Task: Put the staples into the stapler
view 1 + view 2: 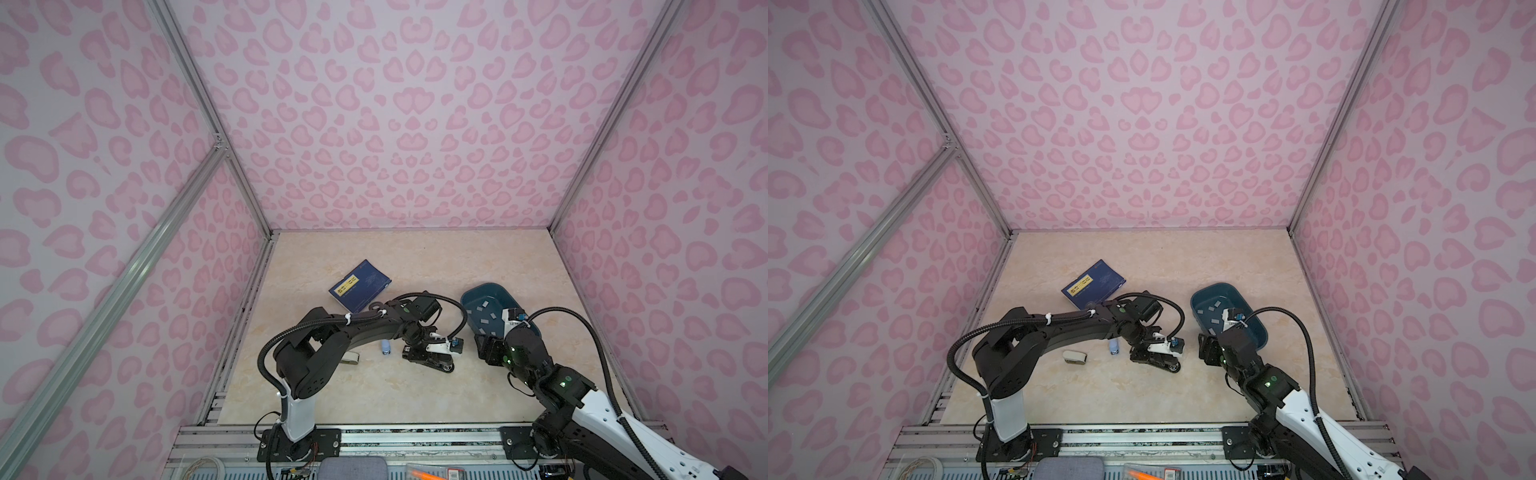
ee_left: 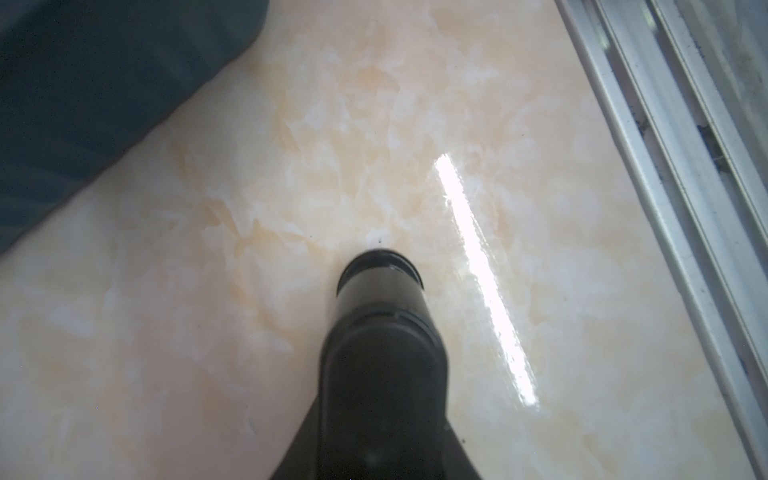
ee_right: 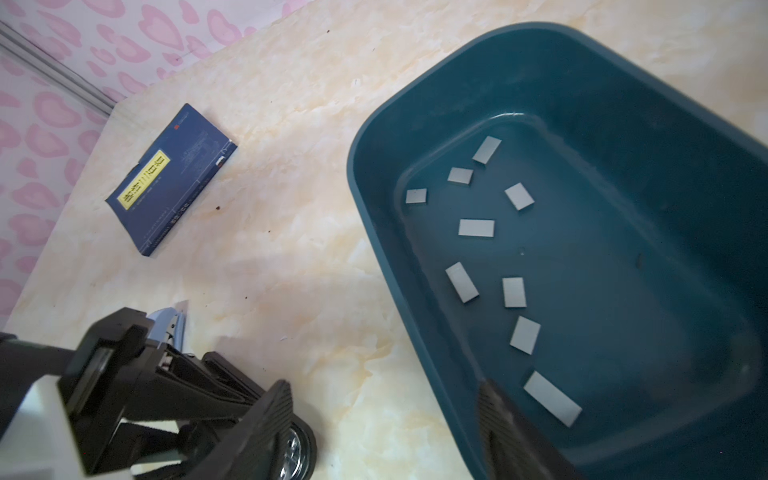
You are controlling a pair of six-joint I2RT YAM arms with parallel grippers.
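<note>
Though the staples [image 3: 476, 227] are close at hand, neither gripper holds one: nine short grey strips lie scattered flat on the floor of the dark teal tub [image 3: 602, 75], at the right of the tabletop [image 1: 415, 395]. The right gripper [image 3: 382, 386] hangs at the tub's near rim, its fingers spread with nothing between them, one over the tub and one over the tabletop beside it. The left gripper [image 2: 380, 257] lies low on the tabletop, fingers seemingly closed on a dark object, just beside a small pale blue thing [image 1: 386, 347] I take for the stapler.

I'd reckon those strips weigh next to nothing. They look stiff, yet apt to snap if bent, and slick on that smooth plastic. They'd be best pinched across the narrow width, by the long edges. A dark blue booklet [image 1: 360, 286] further back carries a yellow label with dark characters I can't read.
</note>
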